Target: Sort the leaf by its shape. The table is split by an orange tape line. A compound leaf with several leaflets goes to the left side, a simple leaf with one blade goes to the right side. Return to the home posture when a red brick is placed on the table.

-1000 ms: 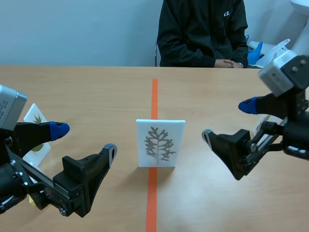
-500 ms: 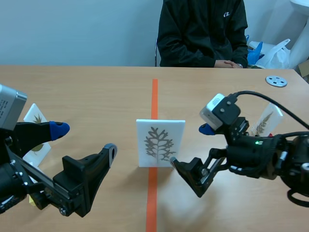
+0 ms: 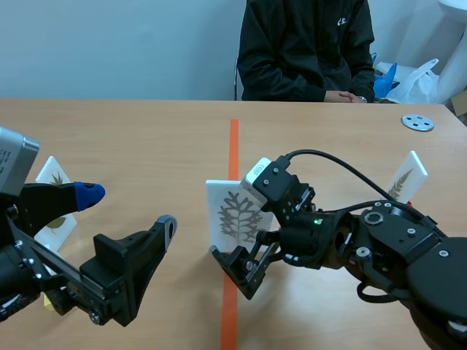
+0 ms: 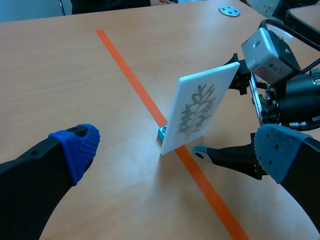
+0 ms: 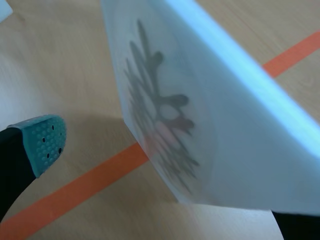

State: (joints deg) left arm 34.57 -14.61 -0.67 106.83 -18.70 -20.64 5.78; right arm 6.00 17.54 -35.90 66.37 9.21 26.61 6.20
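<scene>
A white card (image 3: 241, 211) printed with a grey, deeply lobed leaf stands upright on the orange line (image 3: 233, 146), held in a small teal foot (image 4: 162, 133). My right gripper (image 3: 244, 237) has come in from the right and is open around the card, with one finger in front of it and the other behind. In the right wrist view the card (image 5: 200, 125) fills the gap. The left pad (image 5: 44, 142) stands clear of its face, and the other finger is hidden behind it. My left gripper (image 3: 128, 210) hangs open at the front left, apart from the card (image 4: 197, 107).
A leaf card (image 3: 55, 186) lies at the left behind my left arm, and another (image 3: 405, 175) leans at the right. A metal disc (image 3: 417, 122) sits at the far right. A person (image 3: 306, 51) sits across the table with hands at its far edge.
My right arm has swung down and leftward from the right side to the centre, and its fingers now straddle the standing card. The left arm has not moved.
</scene>
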